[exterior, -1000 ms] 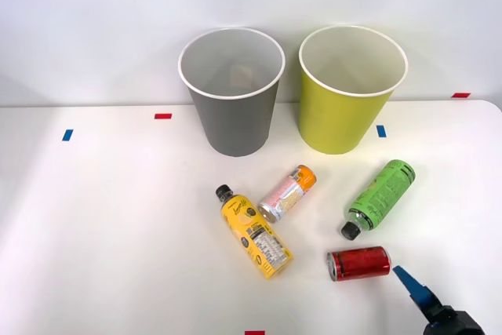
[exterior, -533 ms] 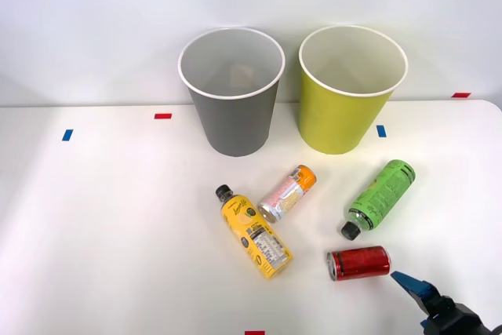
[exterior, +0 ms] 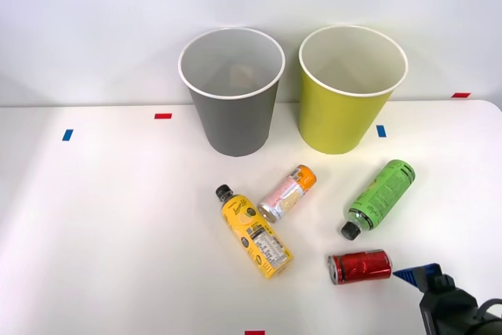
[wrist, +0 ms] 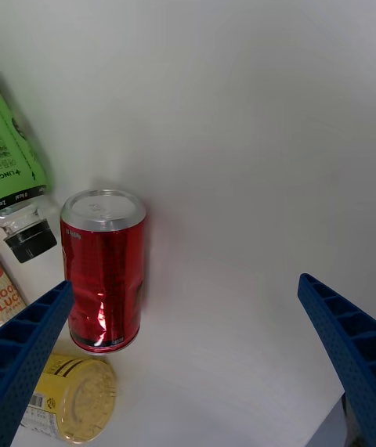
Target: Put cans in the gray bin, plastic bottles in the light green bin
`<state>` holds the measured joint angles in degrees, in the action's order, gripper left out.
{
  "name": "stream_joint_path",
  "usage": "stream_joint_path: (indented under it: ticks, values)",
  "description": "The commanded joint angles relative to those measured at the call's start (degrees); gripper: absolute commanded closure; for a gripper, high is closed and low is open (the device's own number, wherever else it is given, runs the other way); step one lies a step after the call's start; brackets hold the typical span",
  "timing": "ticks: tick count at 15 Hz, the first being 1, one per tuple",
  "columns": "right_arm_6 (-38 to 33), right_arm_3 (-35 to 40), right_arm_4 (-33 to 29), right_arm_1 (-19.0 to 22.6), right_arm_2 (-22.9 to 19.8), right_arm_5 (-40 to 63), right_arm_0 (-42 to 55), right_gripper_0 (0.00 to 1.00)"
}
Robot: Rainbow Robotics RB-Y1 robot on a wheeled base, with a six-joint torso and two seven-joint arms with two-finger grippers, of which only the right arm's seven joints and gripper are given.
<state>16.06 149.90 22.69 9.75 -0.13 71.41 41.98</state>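
Red can: the red can (exterior: 359,265) lies on its side on the white table (exterior: 118,217), nearest the robot's right arm, one silver end facing the yellow bottle; as the closest item it looks like the first pick.
Right gripper: the right gripper (wrist: 188,361) is spread wide and holds nothing; in the wrist view one blue finger (wrist: 31,345) sits just beside the can and the other finger (wrist: 345,337) stands well clear, so the can is off-centre between them. A sideways shift seems needed before closing.
Neighbours: the green bottle (exterior: 380,198), cap toward the can, lies near it; the yellow bottle (exterior: 256,232) lies on the can's other side. Both are close enough to be nudged.
Pink can: the pink can (exterior: 287,193) rests on its side between the two bottles.
Gray bin: the gray bin (exterior: 231,92) stands upright at the far side, its mouth open for cans.
Light green bin: the light green bin (exterior: 351,88) stands just beside it, ready for bottles.
Progress: all four items lie on the table.
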Motion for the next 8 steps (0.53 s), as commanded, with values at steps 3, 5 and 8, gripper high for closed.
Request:
stream_joint_path:
  ticks: [3, 5, 8]
  values:
    - [-10.0, 0.1, -1.3, 1.2, 0.7, 11.3, -11.2, 0.01]
    - [-10.2, 0.1, -1.2, 1.6, 1.2, 11.3, -12.8, 0.01]
    - [-10.4, 0.1, -1.2, 1.8, 2.0, 11.3, -14.1, 0.01]
